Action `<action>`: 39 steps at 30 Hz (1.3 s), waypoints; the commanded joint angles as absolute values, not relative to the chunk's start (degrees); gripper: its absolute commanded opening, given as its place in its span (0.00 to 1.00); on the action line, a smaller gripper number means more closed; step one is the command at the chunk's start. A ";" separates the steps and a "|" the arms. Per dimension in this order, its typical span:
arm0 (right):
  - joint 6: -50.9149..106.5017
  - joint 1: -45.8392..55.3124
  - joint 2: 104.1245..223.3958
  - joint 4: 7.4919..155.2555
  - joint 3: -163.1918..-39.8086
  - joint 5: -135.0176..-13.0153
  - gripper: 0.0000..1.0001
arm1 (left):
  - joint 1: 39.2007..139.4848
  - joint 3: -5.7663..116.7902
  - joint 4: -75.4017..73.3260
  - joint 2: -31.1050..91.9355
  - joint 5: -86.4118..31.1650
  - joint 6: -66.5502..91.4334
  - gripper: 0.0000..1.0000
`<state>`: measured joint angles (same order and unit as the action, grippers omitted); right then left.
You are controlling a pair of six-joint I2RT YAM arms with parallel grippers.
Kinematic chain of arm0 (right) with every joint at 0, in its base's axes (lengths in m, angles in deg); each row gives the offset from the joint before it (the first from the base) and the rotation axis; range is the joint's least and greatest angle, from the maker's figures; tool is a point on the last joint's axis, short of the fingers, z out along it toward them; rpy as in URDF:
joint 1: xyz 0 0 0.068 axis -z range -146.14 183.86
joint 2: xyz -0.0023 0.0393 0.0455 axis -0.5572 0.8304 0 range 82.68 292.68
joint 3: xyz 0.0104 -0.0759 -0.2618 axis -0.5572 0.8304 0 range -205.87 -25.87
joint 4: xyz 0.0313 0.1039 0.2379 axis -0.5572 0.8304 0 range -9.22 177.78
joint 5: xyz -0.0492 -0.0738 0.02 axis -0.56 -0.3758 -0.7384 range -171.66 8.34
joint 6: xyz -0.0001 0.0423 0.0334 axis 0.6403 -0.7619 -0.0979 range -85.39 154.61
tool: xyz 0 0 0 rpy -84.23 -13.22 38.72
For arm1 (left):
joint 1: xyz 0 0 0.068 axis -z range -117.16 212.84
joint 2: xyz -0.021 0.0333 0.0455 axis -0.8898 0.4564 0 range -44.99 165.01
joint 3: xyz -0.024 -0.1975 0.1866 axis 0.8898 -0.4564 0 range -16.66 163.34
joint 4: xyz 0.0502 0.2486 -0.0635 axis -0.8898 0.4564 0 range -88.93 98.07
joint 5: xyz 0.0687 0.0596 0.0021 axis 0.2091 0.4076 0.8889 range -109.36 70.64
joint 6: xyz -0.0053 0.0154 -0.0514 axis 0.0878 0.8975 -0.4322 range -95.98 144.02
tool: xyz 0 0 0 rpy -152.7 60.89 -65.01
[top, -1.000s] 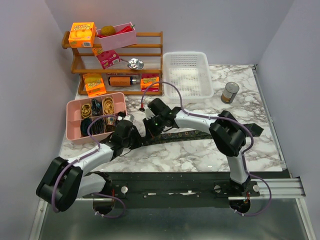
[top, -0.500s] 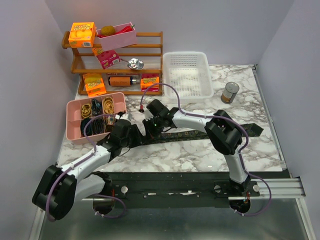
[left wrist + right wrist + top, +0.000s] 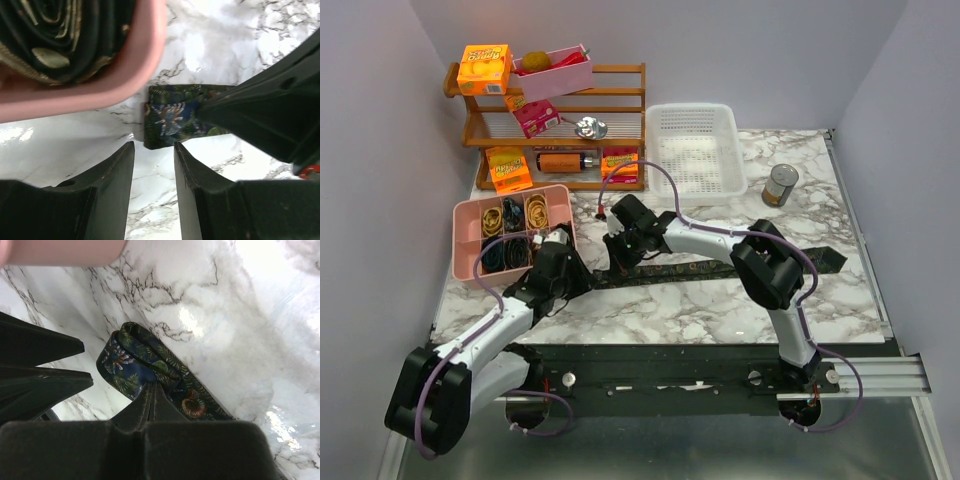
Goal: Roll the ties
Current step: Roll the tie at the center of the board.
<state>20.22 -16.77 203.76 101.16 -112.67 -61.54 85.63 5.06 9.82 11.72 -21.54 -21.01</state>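
From above, both wrists cover their own fingertips, so the near end of the tie [image 3: 720,271] is hidden there. The rest of the tie runs flat along the bench [image 3: 720,312], passes under the right arm's elbow and comes out again past it. The pink tray [image 3: 456,243] is cut off in both wrist views, showing only a blurred rim; in the left wrist view a coil of dark, gold-patterned fabric [image 3: 60,35] sits inside it, too close to make out well.

The left gripper [image 3: 154,146] has its jaws parted by a narrow gap, with nothing between them – only bare marble. The folded end of the tie [image 3: 172,117], dark with a blue and green leaf print, lies just beyond their tips, and the tray wall [image 3: 145,60] is beyond that, to the left. The right gripper [image 3: 260,115] comes in from the right, its tip on the fabric.

The right gripper [image 3: 150,387] has its jaws pressed together, pinching the tie [image 3: 150,360] where the end doubles over into a small loop. The strip trails off to the right of the tips; the left gripper [image 3: 45,370] waits to their left.
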 commanded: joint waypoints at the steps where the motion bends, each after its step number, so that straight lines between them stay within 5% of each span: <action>1: 21.78 -17.11 203.62 102.84 -114.64 -63.82 0.00 | 84.38 3.12 5.65 12.58 -21.56 -20.72 0.52; 22: 22.66 -17.11 208.71 103.89 -115.08 -62.24 0.01 | 83.59 -3.12 -15.10 22.59 -27.27 -23.26 0.52; 28: 22.57 -17.11 208.54 103.98 -114.64 -62.32 0.00 | 83.59 -4.44 -17.48 23.48 -26.31 -23.62 0.36; 33: 22.57 -17.11 208.36 103.98 -114.46 -62.06 0.00 | 83.59 -3.04 -13.00 19.88 -24.64 -22.21 0.10; 39: 22.30 -17.03 207.75 103.98 -114.64 -61.70 0.00 | 83.59 -0.84 -7.74 18.29 -24.11 -21.16 0.00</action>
